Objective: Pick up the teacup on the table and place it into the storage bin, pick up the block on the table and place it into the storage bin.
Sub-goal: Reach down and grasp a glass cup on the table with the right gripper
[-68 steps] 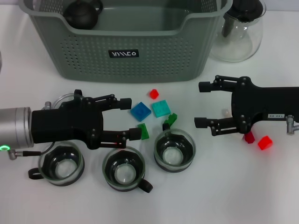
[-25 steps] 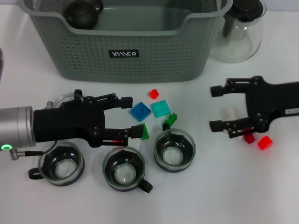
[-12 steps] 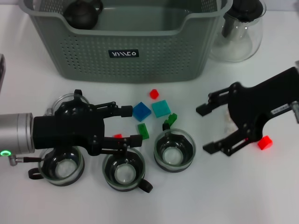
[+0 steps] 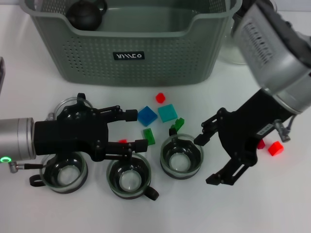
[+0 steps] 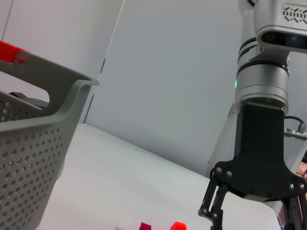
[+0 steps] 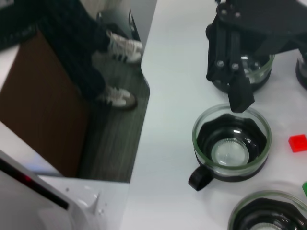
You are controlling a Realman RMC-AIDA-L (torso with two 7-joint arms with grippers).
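From my station: the storage bin (image 4: 131, 43) lies behind both pincers. My left gripper (image 4: 133, 129) hangs just above the middle teacup (image 4: 129, 177) — blocks (image 4: 156, 115) just ahead of its tips. My right gripper (image 4: 206, 158) sits right of another teacup (image 4: 181, 156).

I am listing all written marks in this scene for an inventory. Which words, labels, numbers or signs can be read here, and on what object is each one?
Black label on the storage bin: white stylised lettering, not clearly legible.
Small label on the right arm above the right pincer: too small to read.
No other text is visible.
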